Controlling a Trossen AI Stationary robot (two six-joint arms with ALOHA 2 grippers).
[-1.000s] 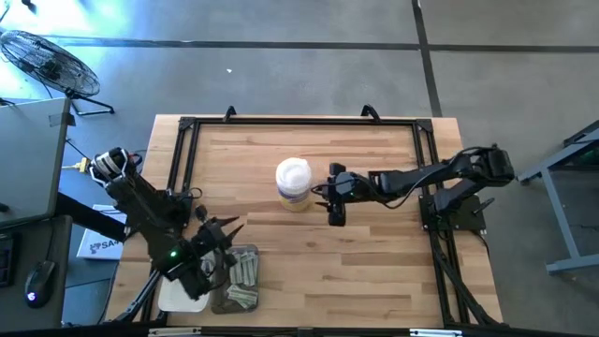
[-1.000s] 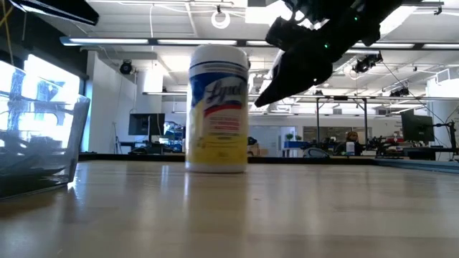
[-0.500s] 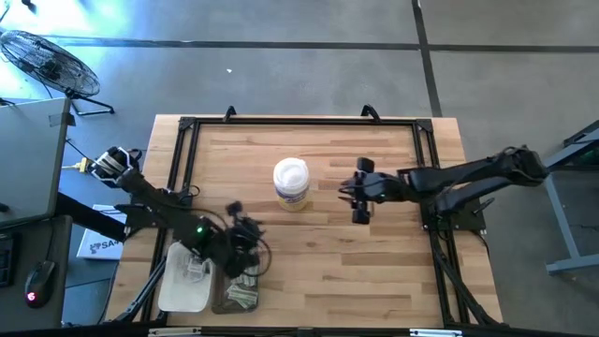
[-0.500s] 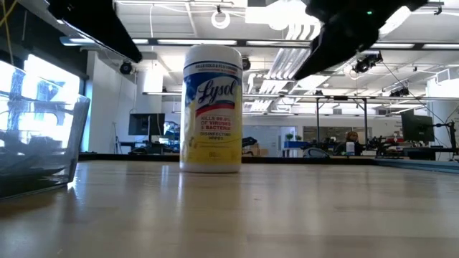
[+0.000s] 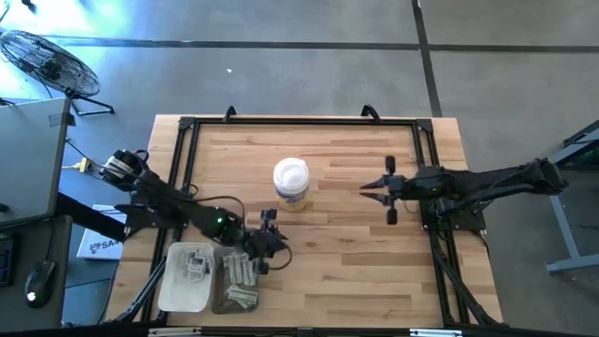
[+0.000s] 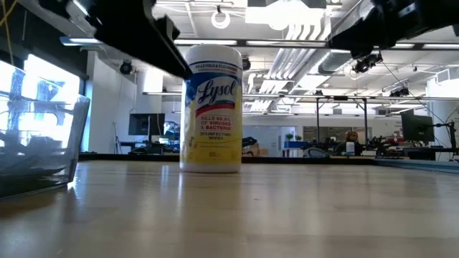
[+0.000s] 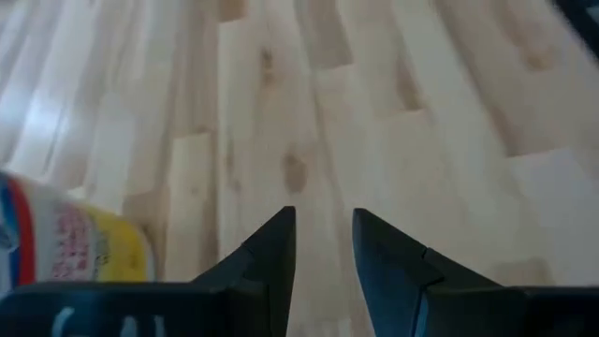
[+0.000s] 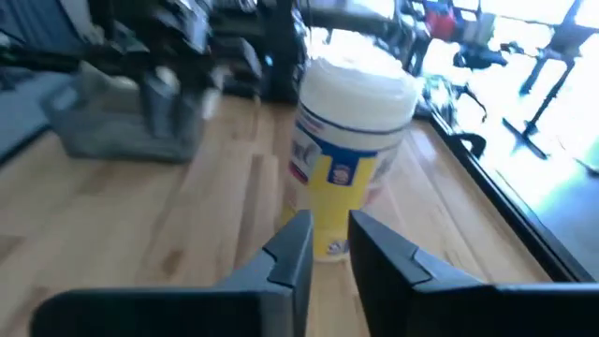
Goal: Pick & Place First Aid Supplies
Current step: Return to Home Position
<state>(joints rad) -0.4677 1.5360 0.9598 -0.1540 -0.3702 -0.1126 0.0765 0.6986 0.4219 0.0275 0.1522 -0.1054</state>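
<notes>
Both claws empty, fingers a narrow gap apart. Left claw point(image 5: 279, 241) is lower centre-left, just beside the bins; right claw point(image 5: 367, 187) is right of the canister point(image 5: 291, 183). First aid packets point(image 5: 194, 262) sit in white bin point(image 5: 168, 285) and clear bin point(image 5: 217, 300), lower left. For homing I'd lift first, then retract wide of canister and bin rims.

1. the left arm point(image 6: 133, 29) hung as a dark slanted shape high above the wooden table point(image 6: 287, 215), and its lower end crossed the top corner of the lysol canister point(image 6: 210, 115).
2. the canister stood upright on the table, below that end and just to its right.
3. the right arm point(image 6: 391, 21) hung higher, well off to the canister's other side.
4. a clear bin point(image 6: 43, 150) sat on the table, below the left arm and to its left.
</notes>
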